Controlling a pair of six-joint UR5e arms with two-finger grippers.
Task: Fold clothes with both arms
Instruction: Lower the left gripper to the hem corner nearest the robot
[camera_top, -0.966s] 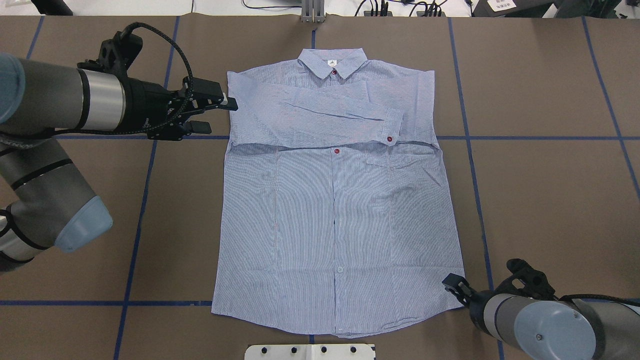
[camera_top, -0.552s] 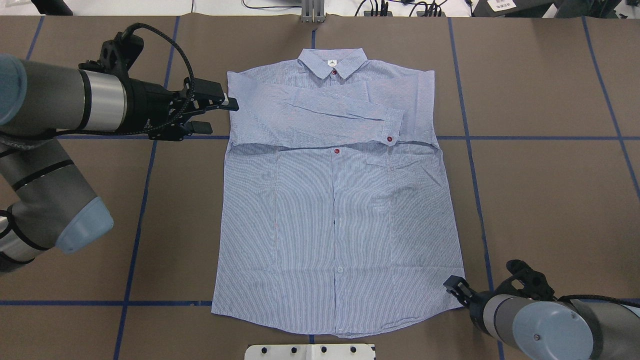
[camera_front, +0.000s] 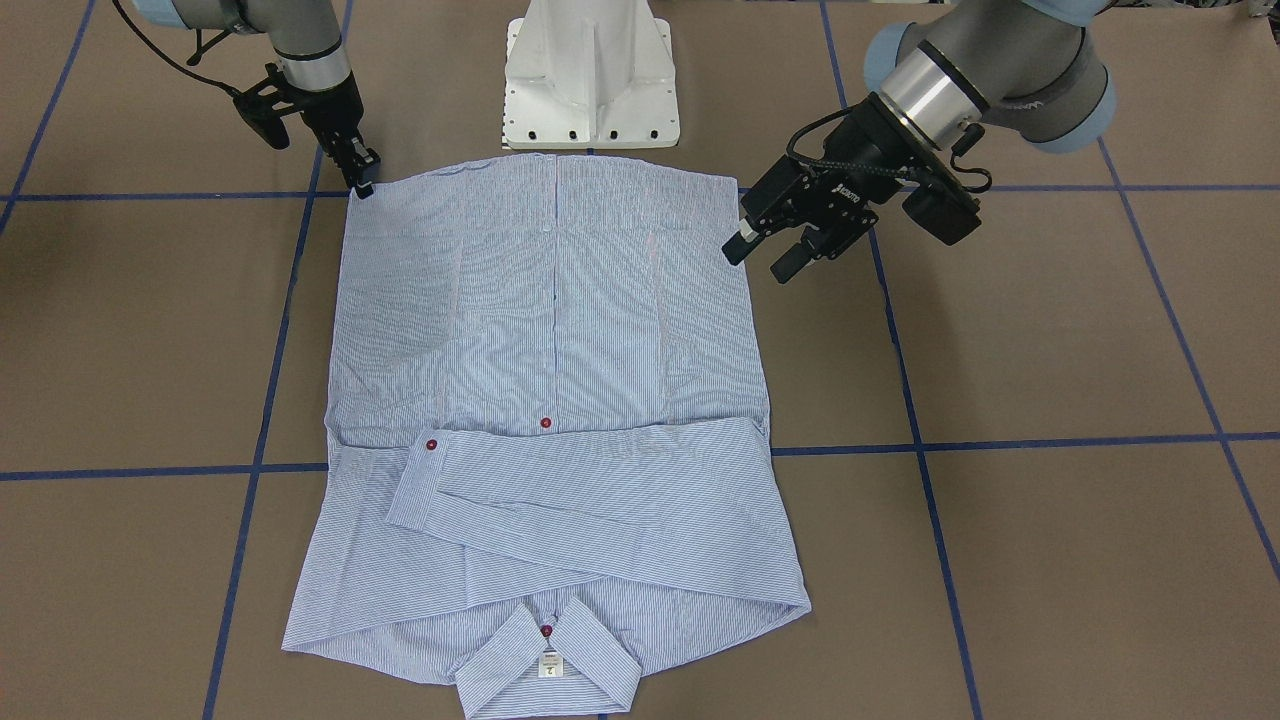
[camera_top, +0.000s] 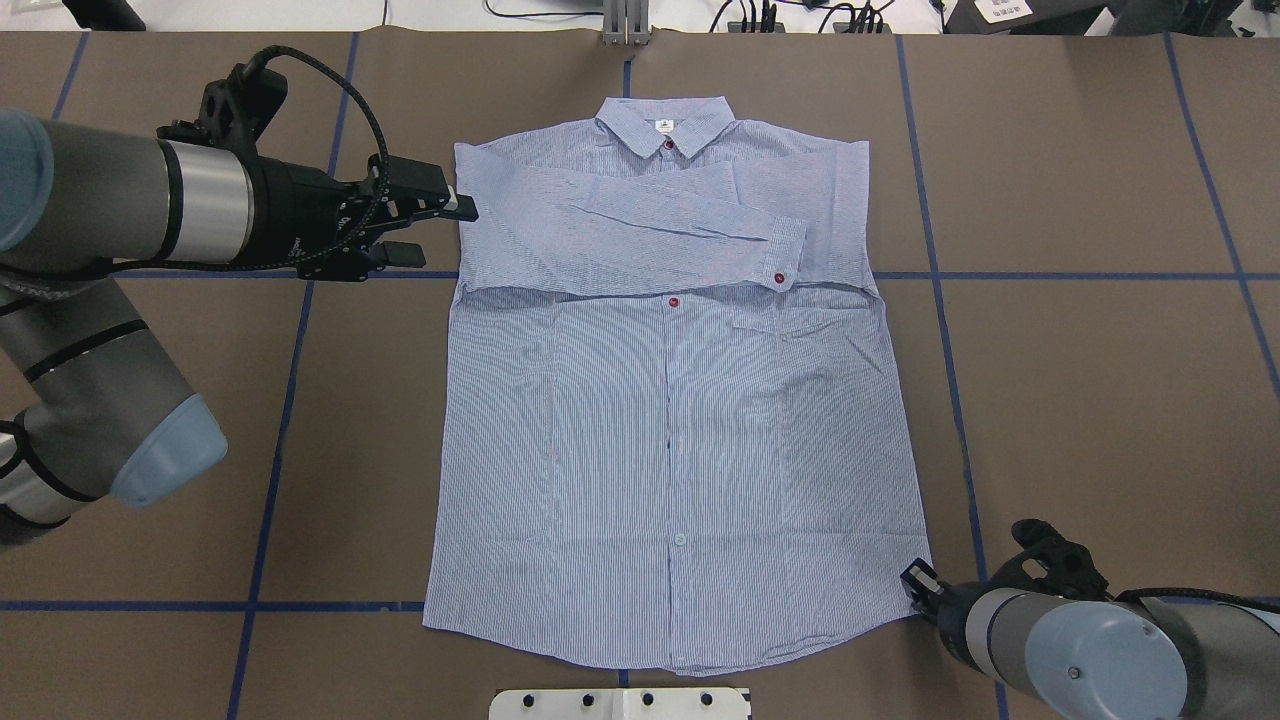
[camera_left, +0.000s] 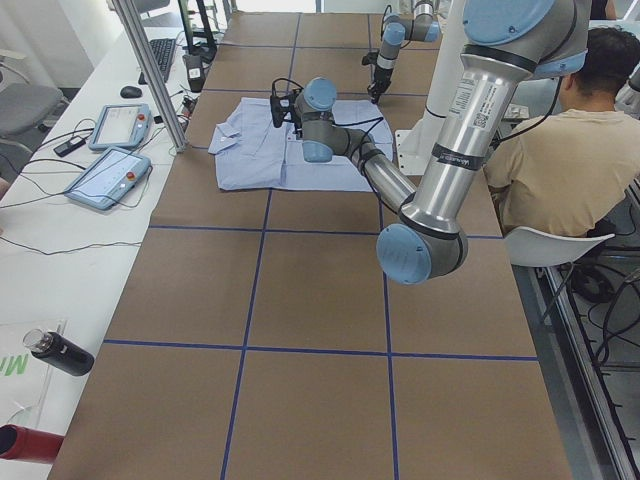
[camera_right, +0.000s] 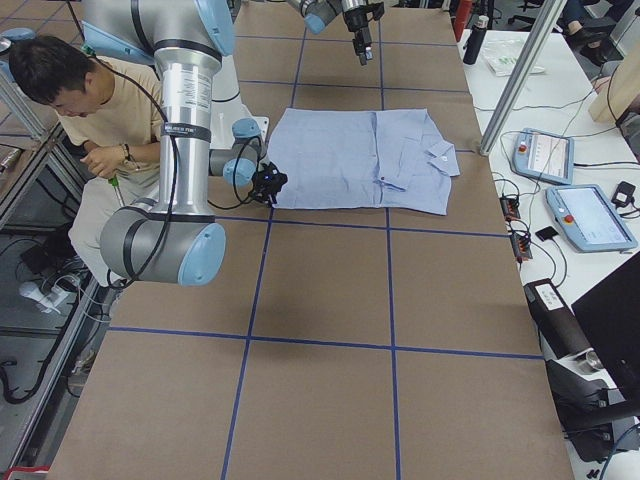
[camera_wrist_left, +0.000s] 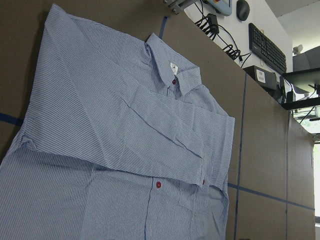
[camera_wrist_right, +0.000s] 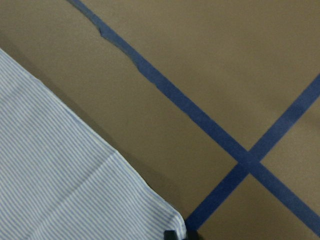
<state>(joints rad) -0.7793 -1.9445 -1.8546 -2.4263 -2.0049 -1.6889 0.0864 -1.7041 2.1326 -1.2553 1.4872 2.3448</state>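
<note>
The blue-and-white striped shirt (camera_top: 670, 430) lies flat and front up on the brown table, collar at the far side, with both sleeves folded across the chest. My left gripper (camera_top: 425, 232) is open and empty, hovering just beside the shirt's left shoulder edge; in the front-facing view (camera_front: 760, 258) its jaws stand apart. Its wrist view shows the collar and the folded sleeves (camera_wrist_left: 125, 140). My right gripper (camera_top: 915, 580) is at the near right hem corner and looks shut on it (camera_front: 362, 182). Its wrist view shows that corner (camera_wrist_right: 165, 215) at a black fingertip (camera_wrist_right: 172, 234).
The white pedestal base (camera_front: 590, 70) stands at the near table edge below the hem. Blue tape lines (camera_top: 290, 400) cross the table. A metal post (camera_top: 625, 25) and cables are at the far edge. A seated person (camera_right: 60, 110) and teach pendants (camera_right: 590, 215) are beside the table.
My right gripper has closed its jaws at the hem corner and its tip looks narrower. The left gripper and the shirt have not visibly moved.
</note>
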